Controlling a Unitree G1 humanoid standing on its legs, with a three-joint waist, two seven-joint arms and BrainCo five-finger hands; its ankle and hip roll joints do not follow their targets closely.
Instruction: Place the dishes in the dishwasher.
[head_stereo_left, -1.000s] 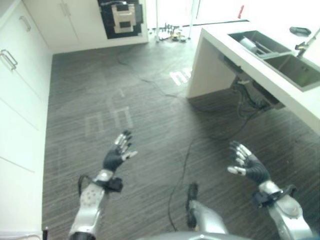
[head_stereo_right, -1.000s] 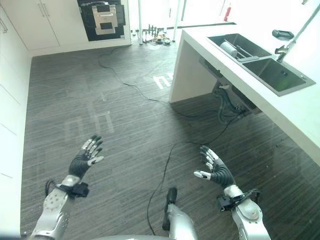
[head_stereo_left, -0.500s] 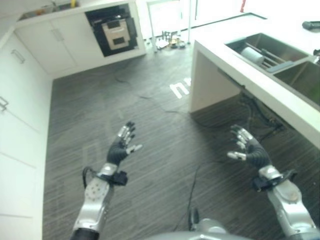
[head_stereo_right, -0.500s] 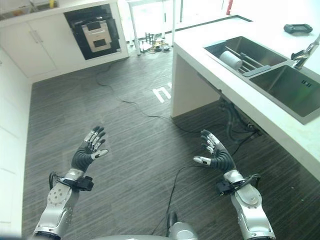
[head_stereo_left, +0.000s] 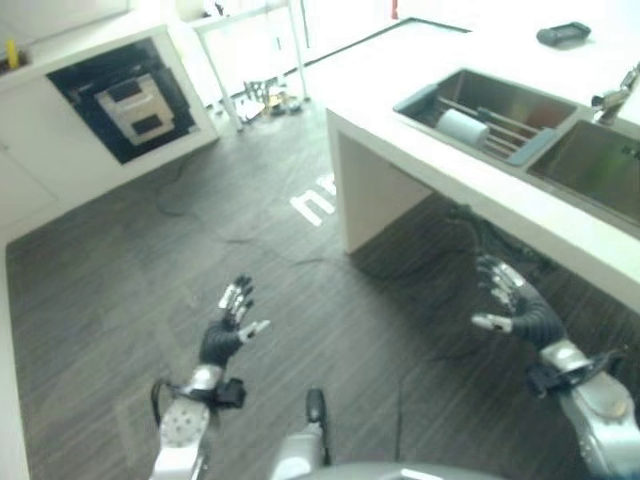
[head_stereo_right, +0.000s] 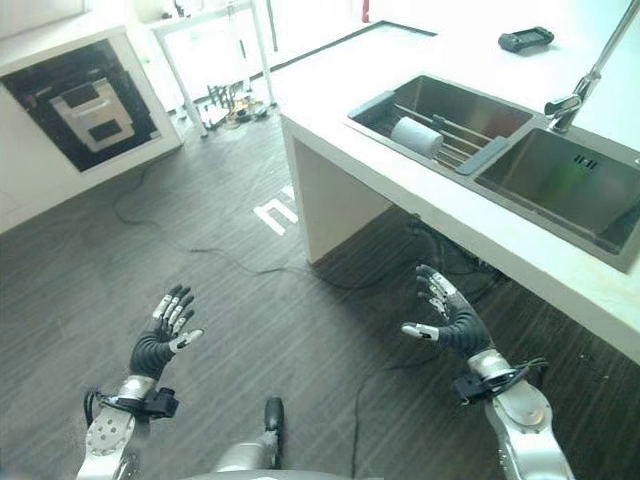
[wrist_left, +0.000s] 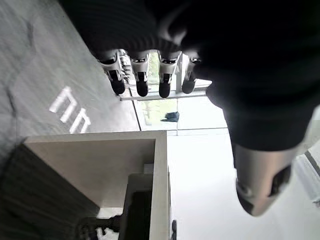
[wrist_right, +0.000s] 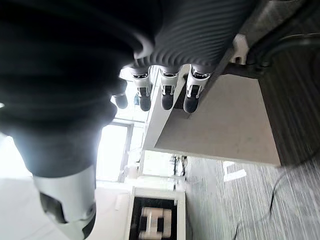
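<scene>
Kitchen floor is dark striped planking, white bench ahead on my right with a double sink set into it. My left hand and my right hand both hang over the floor, palms roughly facing each other, fingers straight and spread, holding nothing. Both wrist views confirm it: straight fingers, thumb apart, nothing between them. Looks like a neutral carry pose while I'm walking up, not a reach.

Dishes: the only candidate I can see is a pale round item lying on its side on the rack bars in the left basin. Probably a cup or bowl, too small to say which. It sits up on the bench, well apart from my right hand, which is in front of the bench edge. Left hand is further off again.

Black appliance built into the white cabinets across the floor, door shut; might be the dishwasher, can't tell. Small dark object on the far bench top, tap behind the sink.

Judgement: task not started, next is closing on the sink with the right hand
</scene>
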